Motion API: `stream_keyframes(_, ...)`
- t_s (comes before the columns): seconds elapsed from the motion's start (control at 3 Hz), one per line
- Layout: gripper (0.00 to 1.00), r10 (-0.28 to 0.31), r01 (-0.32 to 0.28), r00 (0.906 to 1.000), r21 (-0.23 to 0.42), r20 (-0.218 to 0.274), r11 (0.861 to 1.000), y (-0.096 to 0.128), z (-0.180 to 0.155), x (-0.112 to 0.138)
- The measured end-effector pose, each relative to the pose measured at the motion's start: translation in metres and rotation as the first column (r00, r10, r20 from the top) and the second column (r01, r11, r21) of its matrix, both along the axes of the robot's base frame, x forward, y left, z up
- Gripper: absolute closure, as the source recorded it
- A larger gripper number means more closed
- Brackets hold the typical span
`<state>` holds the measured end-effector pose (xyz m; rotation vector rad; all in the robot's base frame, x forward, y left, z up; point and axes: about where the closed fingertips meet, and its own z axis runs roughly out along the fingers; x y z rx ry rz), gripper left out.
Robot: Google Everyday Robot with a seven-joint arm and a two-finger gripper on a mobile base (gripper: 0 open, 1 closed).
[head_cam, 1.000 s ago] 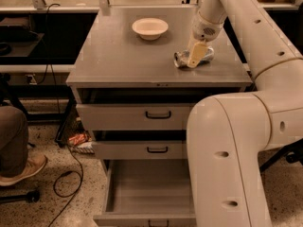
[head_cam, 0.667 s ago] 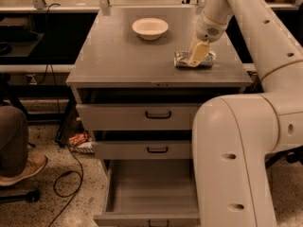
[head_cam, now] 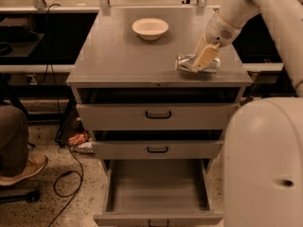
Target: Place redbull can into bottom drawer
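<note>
The redbull can point(head_cam: 185, 62), silver and crinkled, is on its side just above the right front part of the grey cabinet top point(head_cam: 123, 56). My gripper point(head_cam: 204, 58) comes down from the upper right and is on the can's right half, covering part of it. The bottom drawer point(head_cam: 156, 186) is pulled wide out below the two upper drawers, and its flat grey interior shows nothing in it.
A cream bowl point(head_cam: 150, 28) stands at the back middle of the cabinet top. The top drawer point(head_cam: 158, 115) and middle drawer point(head_cam: 157, 149) stand slightly ajar. My white body point(head_cam: 265, 164) fills the lower right. A person's leg and shoe point(head_cam: 16, 150) and floor cables point(head_cam: 66, 183) are at left.
My arm and the white body in the foreground have shifted slightly to the right. The gripper stays on the can, which is now lifted just off the cabinet top.
</note>
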<state>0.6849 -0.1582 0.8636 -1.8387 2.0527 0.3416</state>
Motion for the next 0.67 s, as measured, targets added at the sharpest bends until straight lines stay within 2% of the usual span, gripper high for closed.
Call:
stream_keyframes(0.33,1.0,0.009,-0.01,0.9998,0.069,0.015,0.998,0.009,0.041,-0.052)
stream_keyframes(0.67,1.0,0.03,-0.025,0.9989,0.134,-0.035,0.991,0.031,0.065,-0.132)
